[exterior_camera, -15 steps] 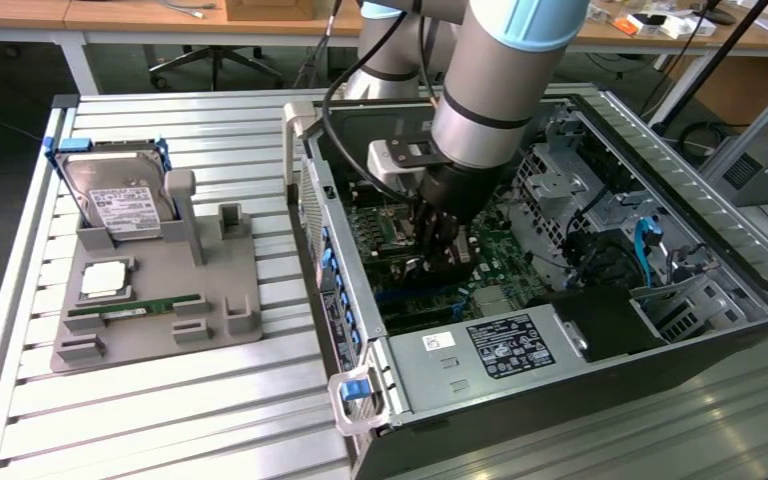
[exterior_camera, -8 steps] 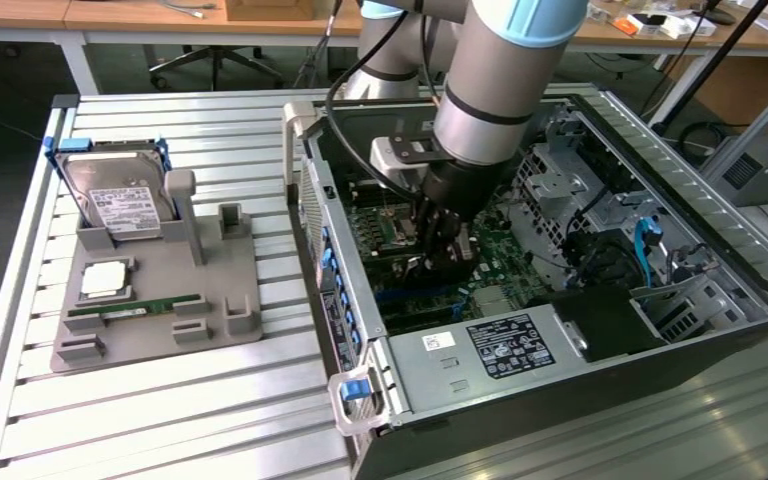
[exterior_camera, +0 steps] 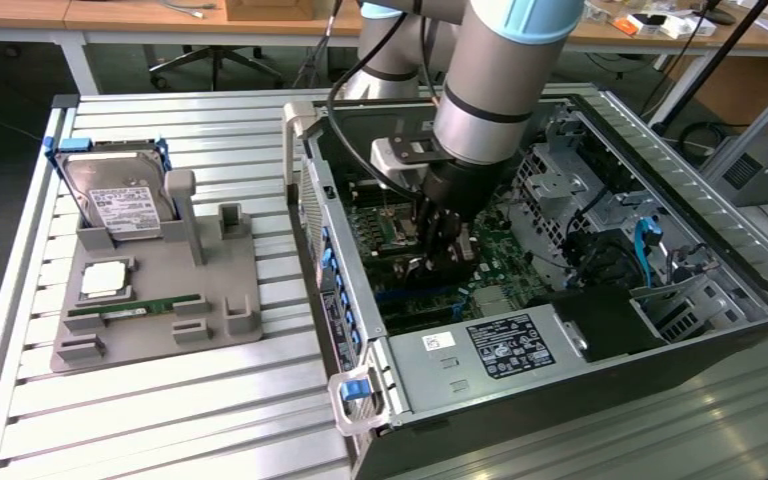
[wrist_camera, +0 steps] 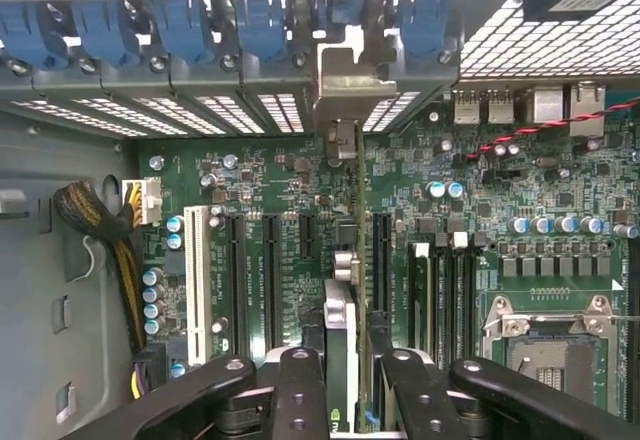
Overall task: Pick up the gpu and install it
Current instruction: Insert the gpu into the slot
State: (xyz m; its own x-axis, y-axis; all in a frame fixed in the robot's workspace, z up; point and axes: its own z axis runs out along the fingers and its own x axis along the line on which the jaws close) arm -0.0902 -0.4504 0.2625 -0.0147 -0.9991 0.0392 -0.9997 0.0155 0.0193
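Green motherboard (wrist_camera: 300,200), blue clips (wrist_camera: 180,25)

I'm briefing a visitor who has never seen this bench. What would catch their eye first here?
First the grey robot arm plunging into the open computer case, its hand low over the green motherboard. In the wrist view the hand grips the gpu edge-on, its silver bracket up by the row of blue slot clips. On the exterior view's left, a grey tray carries a hard drive.

gpu (wrist_camera: 347,290): thin dark card, seen edge-on
bracket: silver, at the case's rear slot wall
pose: upright on edge, over the motherboard's expansion slots
seating: cannot tell
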